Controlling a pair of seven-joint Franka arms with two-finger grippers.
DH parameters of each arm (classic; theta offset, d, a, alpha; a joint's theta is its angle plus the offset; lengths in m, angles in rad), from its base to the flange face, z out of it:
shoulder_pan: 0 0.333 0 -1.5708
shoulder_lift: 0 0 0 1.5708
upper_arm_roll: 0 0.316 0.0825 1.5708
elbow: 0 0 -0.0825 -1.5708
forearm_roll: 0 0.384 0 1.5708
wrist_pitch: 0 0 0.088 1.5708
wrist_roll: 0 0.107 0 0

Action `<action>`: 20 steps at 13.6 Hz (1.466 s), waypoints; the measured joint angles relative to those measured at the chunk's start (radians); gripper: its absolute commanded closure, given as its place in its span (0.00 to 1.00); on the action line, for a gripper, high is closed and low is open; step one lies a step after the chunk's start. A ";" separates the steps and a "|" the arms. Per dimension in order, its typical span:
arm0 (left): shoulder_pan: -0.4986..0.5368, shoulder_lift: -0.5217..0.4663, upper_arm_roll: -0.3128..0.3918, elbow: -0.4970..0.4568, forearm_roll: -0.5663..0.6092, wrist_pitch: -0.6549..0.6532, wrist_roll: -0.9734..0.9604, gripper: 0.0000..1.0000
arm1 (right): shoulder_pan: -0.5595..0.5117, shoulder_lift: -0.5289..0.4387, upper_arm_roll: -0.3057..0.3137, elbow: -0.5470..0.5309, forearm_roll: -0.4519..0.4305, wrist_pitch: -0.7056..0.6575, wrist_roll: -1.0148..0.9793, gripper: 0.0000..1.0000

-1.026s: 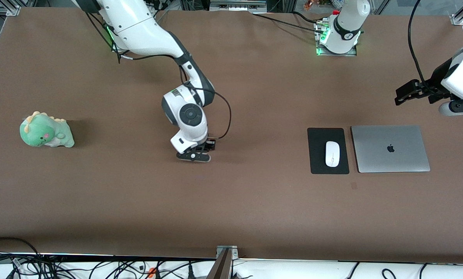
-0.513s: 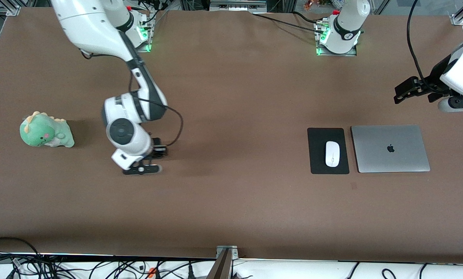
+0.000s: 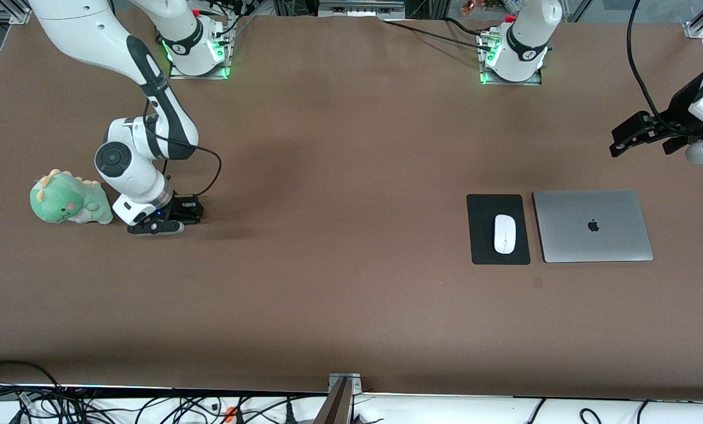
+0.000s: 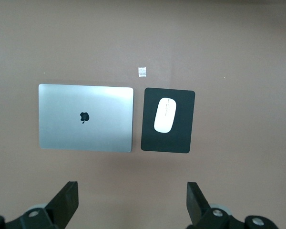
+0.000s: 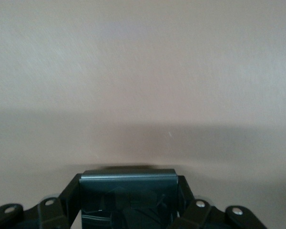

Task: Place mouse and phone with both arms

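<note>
The white mouse [image 3: 504, 234] lies on a black mat [image 3: 482, 247] beside a grey laptop, toward the left arm's end of the table; the left wrist view shows the mouse [image 4: 165, 115] from above. My left gripper [image 3: 621, 140] hangs open and holds nothing, high over the table past the laptop, and its own view shows the left gripper [image 4: 132, 200] with jaws wide apart. My right gripper [image 3: 154, 227] is low over the table beside a green toy. In its wrist view the right gripper [image 5: 128, 183] is shut on the black phone [image 5: 128, 200].
A green plush dinosaur [image 3: 69, 199] sits toward the right arm's end, close to the right gripper. The closed laptop [image 3: 593, 226] lies just beside the mat. A small pale mark [image 4: 142, 71] is on the brown tabletop [image 3: 351, 294] near the mat.
The right arm has swept with the phone from the table's middle to beside the dinosaur. The left gripper has drifted slightly outward. The mouse has not moved.
</note>
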 measured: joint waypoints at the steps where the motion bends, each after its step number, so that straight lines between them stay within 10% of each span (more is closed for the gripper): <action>1: 0.000 0.001 -0.002 0.000 0.000 0.000 0.000 0.00 | -0.010 -0.010 -0.002 -0.022 0.000 0.008 -0.020 0.62; 10: -0.002 0.002 -0.003 0.000 0.000 0.000 0.000 0.00 | -0.150 0.008 -0.007 -0.076 0.000 0.128 -0.185 0.59; 11: -0.002 0.002 -0.004 0.000 0.000 0.000 0.000 0.00 | -0.155 0.008 -0.005 -0.076 0.000 0.132 -0.201 0.42; 12: -0.002 0.002 -0.004 0.000 0.000 0.000 0.000 0.00 | -0.160 0.008 -0.005 -0.076 0.000 0.134 -0.213 0.00; 20: -0.002 0.003 -0.004 0.000 0.000 0.000 0.000 0.00 | -0.172 -0.035 0.009 -0.055 0.000 0.056 -0.236 0.00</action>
